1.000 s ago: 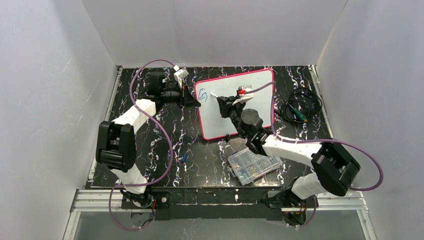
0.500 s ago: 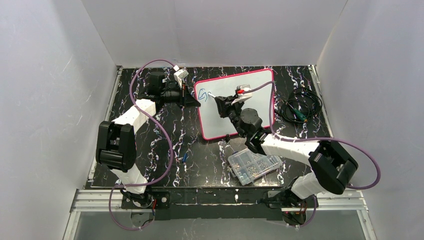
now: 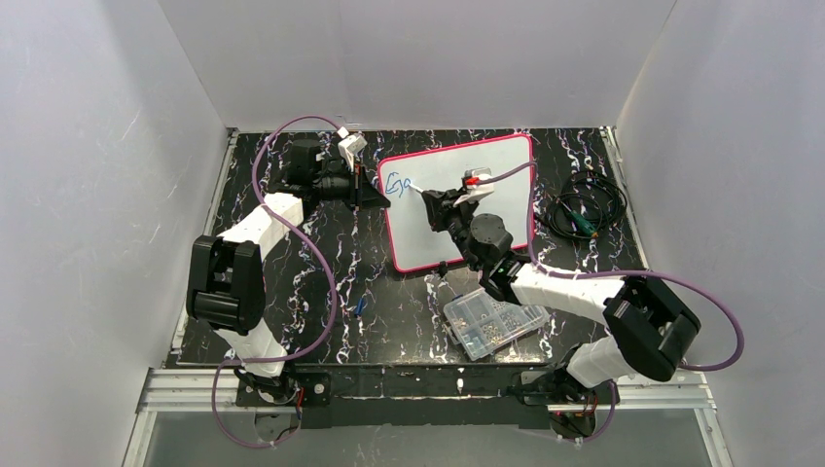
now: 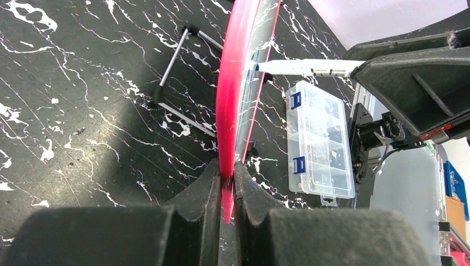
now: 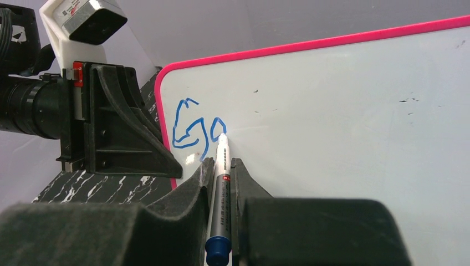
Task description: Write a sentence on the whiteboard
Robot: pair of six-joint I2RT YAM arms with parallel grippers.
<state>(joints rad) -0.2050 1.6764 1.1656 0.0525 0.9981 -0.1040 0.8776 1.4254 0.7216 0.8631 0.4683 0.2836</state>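
Note:
The whiteboard point(image 3: 496, 165) with its pink-red frame stands tilted at the back middle of the table. My left gripper point(image 3: 375, 195) is shut on the board's left edge point(image 4: 227, 138). My right gripper point(image 3: 435, 201) is shut on a white marker point(image 5: 220, 188) with a blue end. The marker tip touches the board's upper left corner. The sentence point(image 5: 197, 130) shows only as a blue "G" and a small "o" beside it, also seen from above point(image 3: 397, 182). The marker also shows in the left wrist view point(image 4: 305, 67), its tip on the board face.
A clear compartmented parts box point(image 3: 494, 323) lies in front of the board, near my right arm; it also shows in the left wrist view point(image 4: 318, 138). A coil of black cable point(image 3: 584, 212) lies at the right. A small blue object point(image 3: 360, 306) lies left of centre.
The blue writing has grown from a "G" to a "G" with an "o". The marker tip moved left, then slightly right along the board's top left. The left gripper has not moved.

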